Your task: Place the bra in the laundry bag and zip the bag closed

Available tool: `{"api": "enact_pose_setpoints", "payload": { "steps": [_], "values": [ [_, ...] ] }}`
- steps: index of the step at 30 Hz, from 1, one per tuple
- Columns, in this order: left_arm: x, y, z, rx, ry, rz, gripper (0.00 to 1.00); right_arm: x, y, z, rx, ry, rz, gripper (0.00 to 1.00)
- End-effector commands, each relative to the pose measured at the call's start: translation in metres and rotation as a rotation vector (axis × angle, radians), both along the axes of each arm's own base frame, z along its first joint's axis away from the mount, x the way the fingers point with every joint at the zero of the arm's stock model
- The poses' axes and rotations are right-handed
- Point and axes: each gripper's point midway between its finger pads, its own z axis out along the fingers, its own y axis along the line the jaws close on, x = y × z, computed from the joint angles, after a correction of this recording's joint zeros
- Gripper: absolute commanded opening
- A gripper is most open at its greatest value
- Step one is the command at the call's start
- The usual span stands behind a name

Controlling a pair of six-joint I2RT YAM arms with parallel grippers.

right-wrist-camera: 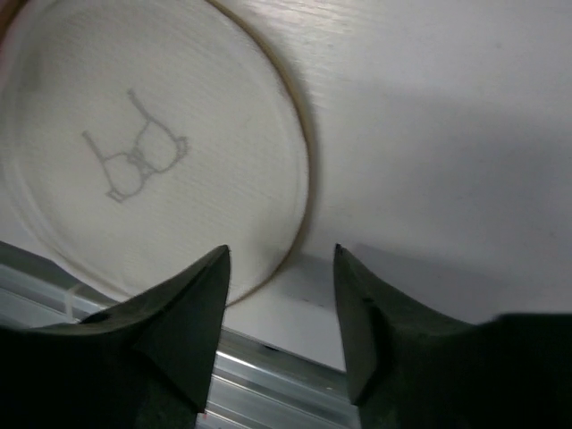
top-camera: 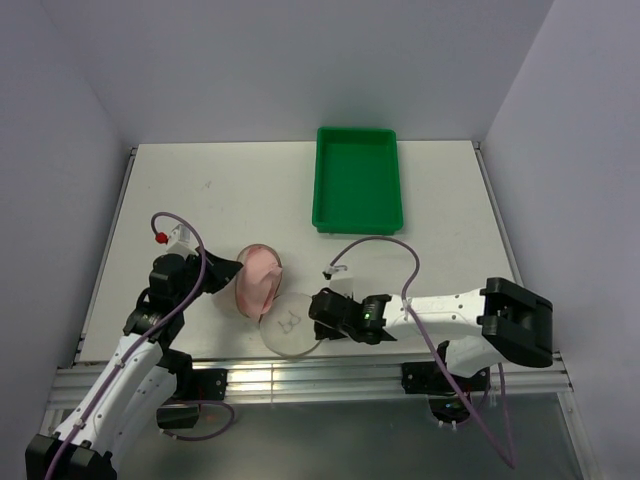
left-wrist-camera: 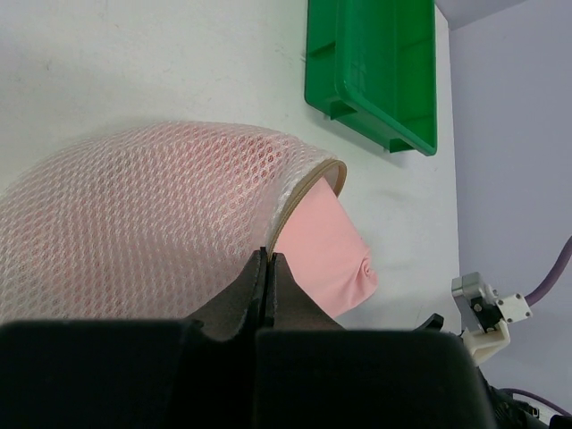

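Your left pincer (left-wrist-camera: 270, 268) is clenched at the rim of the bag (left-wrist-camera: 134, 214), likely steadying it so the bra (left-wrist-camera: 326, 250), mostly inside but bulging from the mouth, cannot slip out, while your right pincer (right-wrist-camera: 281, 255) hangs released over the edge of the flap (right-wrist-camera: 134, 152) on the surface (top-camera: 200, 190), ready to lift it

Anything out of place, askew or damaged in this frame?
The bra bulges out of the laundry bag through its unzipped mouth instead of sitting fully inside. The bag's round end flap lies splayed flat at the near edge of the table. No damage shows.
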Motion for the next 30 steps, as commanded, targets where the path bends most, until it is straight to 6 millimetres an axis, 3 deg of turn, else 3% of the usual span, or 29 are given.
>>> {"api": "enact_pose_setpoints", "payload": {
  "steps": [1, 4, 6, 11, 17, 18, 20, 25, 26, 28, 29, 30],
  "values": [
    [0.003, -0.005, 0.018, -0.021, -0.07, -0.026, 0.0, 0.005, 0.027, 0.014, 0.066, -0.021, -0.007, 0.6],
    [0.003, -0.005, 0.018, -0.017, -0.074, -0.027, 0.0, 0.002, 0.03, 0.005, 0.052, -0.01, -0.003, 0.59],
    [0.003, -0.004, 0.019, -0.013, -0.074, -0.025, 0.0, 0.001, 0.026, -0.003, 0.001, -0.008, -0.007, 0.49],
    [0.003, -0.004, 0.023, -0.017, -0.083, -0.026, 0.0, 0.002, 0.018, -0.004, -0.074, -0.047, -0.013, 0.42],
    [0.002, -0.003, 0.021, -0.014, -0.08, -0.023, 0.0, 0.004, 0.01, -0.013, -0.137, -0.065, -0.024, 0.13],
    [0.002, -0.003, 0.022, -0.012, -0.082, -0.019, 0.0, 0.006, 0.005, -0.011, -0.153, -0.079, -0.033, 0.04],
    [0.002, -0.001, 0.022, -0.002, -0.08, -0.018, 0.0, 0.017, 0.0, 0.006, -0.141, -0.146, -0.054, 0.0],
    [0.004, -0.002, 0.024, 0.002, -0.079, -0.021, 0.0, 0.029, -0.002, 0.054, -0.088, -0.258, -0.028, 0.0],
    [0.005, -0.003, 0.025, 0.005, -0.077, -0.023, 0.0, 0.033, 0.001, 0.079, -0.049, -0.296, -0.017, 0.0],
    [0.006, -0.003, 0.036, 0.007, -0.09, -0.025, 0.0, 0.034, -0.007, 0.103, -0.051, -0.329, -0.001, 0.0],
    [0.006, -0.003, 0.04, 0.009, -0.093, -0.029, 0.0, 0.035, -0.004, 0.134, -0.001, -0.365, 0.028, 0.0],
    [0.008, -0.005, 0.055, 0.004, -0.118, -0.036, 0.0, 0.035, -0.007, 0.147, 0.006, -0.376, 0.048, 0.0]
  ]
}}
